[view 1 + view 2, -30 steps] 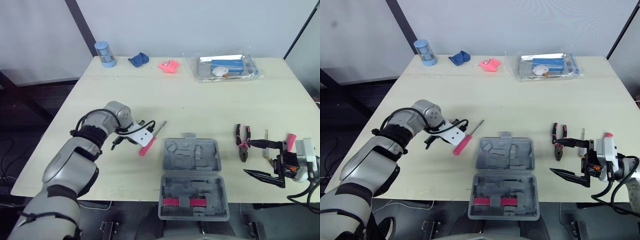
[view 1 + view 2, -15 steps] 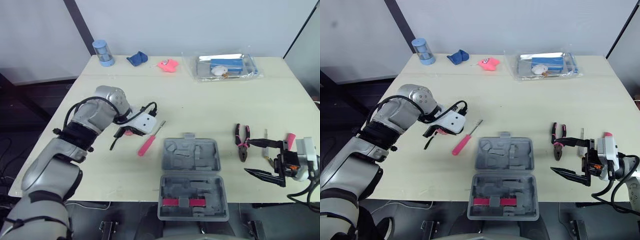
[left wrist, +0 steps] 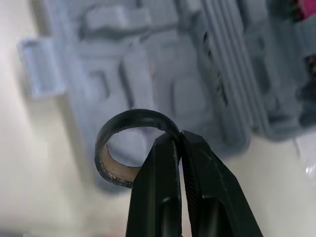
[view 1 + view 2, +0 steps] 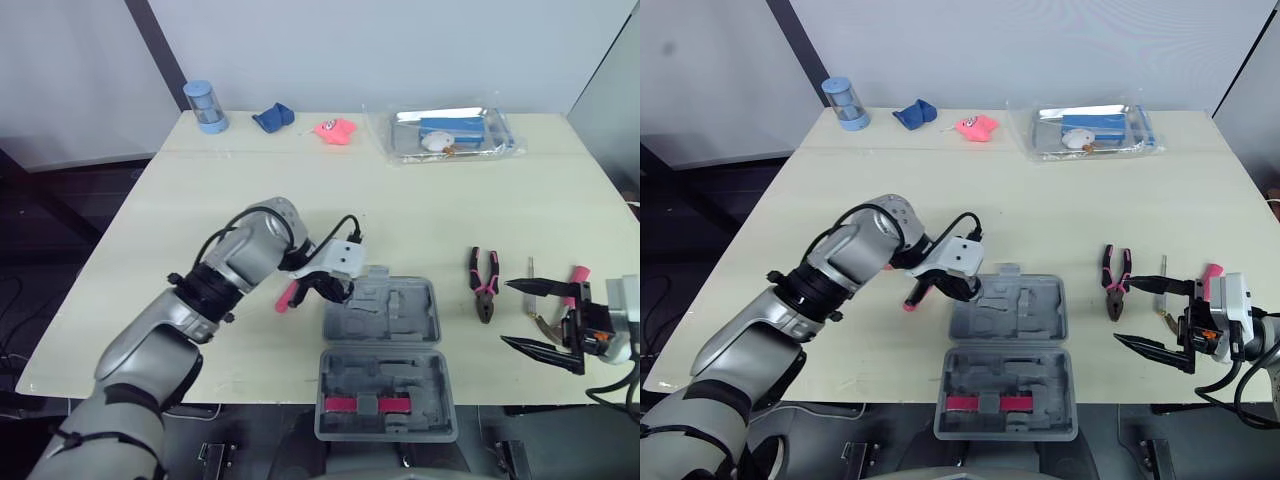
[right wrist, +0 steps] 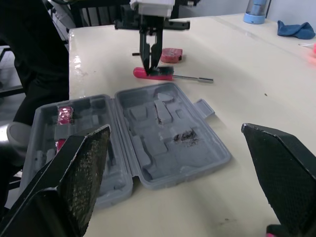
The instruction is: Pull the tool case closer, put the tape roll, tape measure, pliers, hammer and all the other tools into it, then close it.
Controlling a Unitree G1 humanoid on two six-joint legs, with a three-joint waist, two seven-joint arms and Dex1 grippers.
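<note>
Well, one tape roll [image 3: 129,116] hangs on edge, pinched by its band in the closed left gripper [image 3: 178,138]. Just beneath lies the single tool case [image 4: 400,310], opened flat on the tabletop [image 4: 420,205]. One pink-handled screwdriver [image 4: 289,297] lies beside that gripper, with one tape measure [image 5: 168,55] beyond. One pair of pliers [image 4: 485,285], lengthwise nose toward the robot, lies near the gaping right gripper [image 4: 506,314].

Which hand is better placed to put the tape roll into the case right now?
Left. Its hand is shut on the tape roll right at the open case; the right hand sits open beside the pliers, off to the side.
</note>
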